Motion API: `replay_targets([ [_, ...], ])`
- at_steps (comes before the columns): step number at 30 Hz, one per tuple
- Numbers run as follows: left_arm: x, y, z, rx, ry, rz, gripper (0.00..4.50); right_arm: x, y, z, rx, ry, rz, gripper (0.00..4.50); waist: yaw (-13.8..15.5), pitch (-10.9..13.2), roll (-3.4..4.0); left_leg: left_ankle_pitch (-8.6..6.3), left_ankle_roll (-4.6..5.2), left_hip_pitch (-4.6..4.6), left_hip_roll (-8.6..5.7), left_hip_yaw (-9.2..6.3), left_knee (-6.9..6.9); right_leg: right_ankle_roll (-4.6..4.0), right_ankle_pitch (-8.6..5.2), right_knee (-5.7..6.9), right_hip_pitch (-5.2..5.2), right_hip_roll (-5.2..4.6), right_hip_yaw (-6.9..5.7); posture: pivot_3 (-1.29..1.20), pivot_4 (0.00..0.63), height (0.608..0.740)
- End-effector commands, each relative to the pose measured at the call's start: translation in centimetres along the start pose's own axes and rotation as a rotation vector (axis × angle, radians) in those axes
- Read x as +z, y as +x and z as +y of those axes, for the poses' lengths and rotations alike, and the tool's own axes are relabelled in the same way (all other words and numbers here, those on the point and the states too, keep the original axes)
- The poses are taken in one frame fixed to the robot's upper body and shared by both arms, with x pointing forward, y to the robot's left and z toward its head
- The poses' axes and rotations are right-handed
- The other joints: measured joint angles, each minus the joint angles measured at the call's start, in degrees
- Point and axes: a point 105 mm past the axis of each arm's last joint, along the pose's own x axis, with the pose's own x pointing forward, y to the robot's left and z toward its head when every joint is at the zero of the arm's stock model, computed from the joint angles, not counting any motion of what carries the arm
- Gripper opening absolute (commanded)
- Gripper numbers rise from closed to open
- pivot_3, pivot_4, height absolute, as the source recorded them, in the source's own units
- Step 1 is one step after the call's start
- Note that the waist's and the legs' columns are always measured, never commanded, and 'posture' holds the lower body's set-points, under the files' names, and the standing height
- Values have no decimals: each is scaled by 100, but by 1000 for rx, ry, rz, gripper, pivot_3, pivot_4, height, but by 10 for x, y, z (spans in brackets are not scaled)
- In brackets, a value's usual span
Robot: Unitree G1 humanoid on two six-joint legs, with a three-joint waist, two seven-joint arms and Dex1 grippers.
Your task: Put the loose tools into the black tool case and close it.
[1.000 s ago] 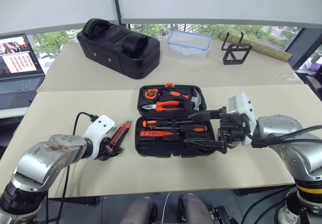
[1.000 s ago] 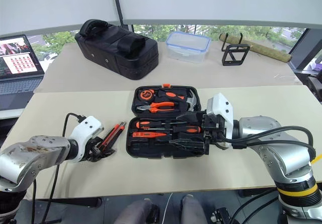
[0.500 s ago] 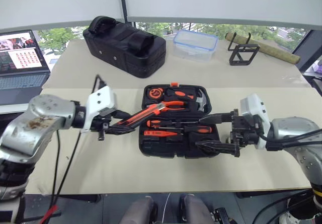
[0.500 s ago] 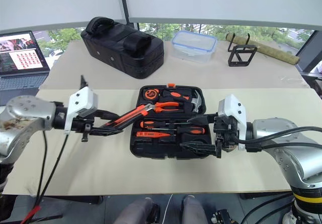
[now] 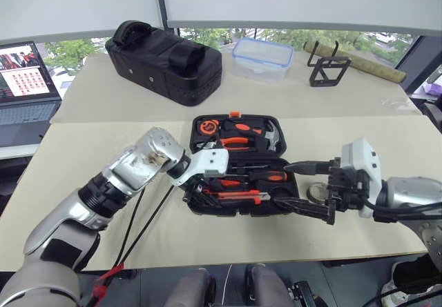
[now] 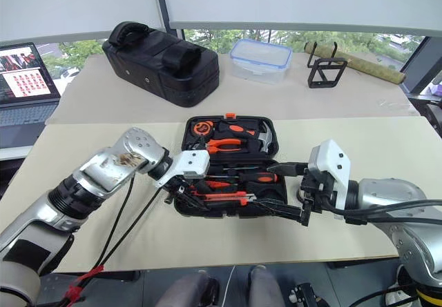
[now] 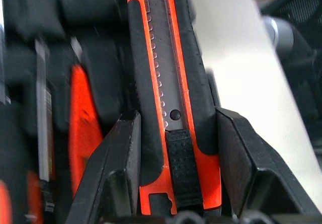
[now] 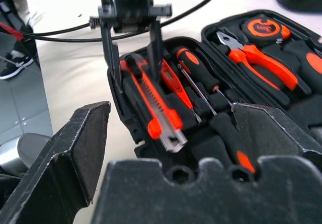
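At nine o'clock, past the table edge, we see an open laptop (image 5: pixel 24 86) with a lit screen. At eleven o'clock on the far beige tabletop (image 5: pixel 103 96) lies a bulky black fabric bag (image 5: pixel 164 62). Coming in from seven o'clock, our left gripper (image 5: pixel 200 186) reaches over the near left corner of the flat black moulded hard-plastic tool case (image 5: pixel 238 165), which lies open at the centre of the near table. Its two black fingers (image 7: pixel 123 158) are narrowed onto the orange-and-black utility knife (image 7: pixel 168 98), one on each side of the handle; in the right wrist view the knife (image 8: pixel 151 105) lies along the front row of the case's lower half, its metal tip pointing toward three o'clock. Just behind it in the lower half we see a slim orange tester screwdriver (image 8: pixel 173 83) and a black-and-orange-handled screwdriver (image 8: pixel 193 65) lying in their recesses. The lid half, toward twelve o'clock, carries an orange round tape measure (image 5: pixel 206 125), orange-handled pliers (image 5: pixel 238 141) and a hammer (image 5: pixel 273 136), with a small orange latch (image 5: pixel 233 114) on its far edge. At one o'clock on the far table stands a clear plastic box with a blue rim (image 5: pixel 261 58), and beside it toward two o'clock a black wire stand (image 5: pixel 326 69). At four o'clock our right gripper (image 5: pixel 304 186) hovers just off the case's right end, its fingers spread wide with nothing between them, and a small dark tape roll (image 5: pixel 316 193) lies on the table behind them.
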Motion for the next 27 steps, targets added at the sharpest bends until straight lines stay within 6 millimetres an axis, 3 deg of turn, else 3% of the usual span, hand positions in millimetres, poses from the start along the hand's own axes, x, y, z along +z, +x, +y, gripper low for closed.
replay_targets([
  [1,5,2,5,17,17,30,1685,8,-3,2,-22,-34,-21,4500,3,0,0,0,0,-11,0,0,6,0,0,2,-8,1,-1,0,150,722],
  [7,2,8,9,24,22,61,1685,6,-1,3,-26,-29,-25,4500,39,-1,0,1,2,-11,-3,0,13,2,1,1,-4,-2,-2,0,150,722],
  [8,2,7,9,25,21,58,2682,6,-1,3,-26,-29,-25,4500,40,-1,0,1,2,-10,-3,0,13,2,1,2,-2,-2,-1,0,150,722],
  [11,9,-3,7,14,20,24,3694,6,-1,1,-27,-28,-23,4500,48,-2,1,1,2,-8,-2,0,13,2,1,4,-2,-2,0,0,150,722],
  [14,20,-18,10,37,13,-33,4430,4,-2,0,-26,-28,-17,4500,55,-1,1,1,2,-9,-3,0,15,2,1,4,-3,-1,-1,0,150,722],
  [16,28,-26,13,53,19,-76,4430,4,-2,-1,-27,-27,-16,4500,51,-1,1,1,2,-13,-2,0,18,3,2,5,-6,0,-2,0,150,722],
  [19,36,-30,14,55,22,-127,3677,3,-2,-1,-25,-25,-16,4500,52,-1,1,1,2,-14,-2,0,18,3,2,6,-9,1,-3,0,150,722],
  [27,31,-12,6,22,67,-115,596,2,-1,1,-16,-22,-12,4500,37,-1,1,1,1,-14,-2,0,18,2,2,6,-8,1,-1,0,150,722],
])
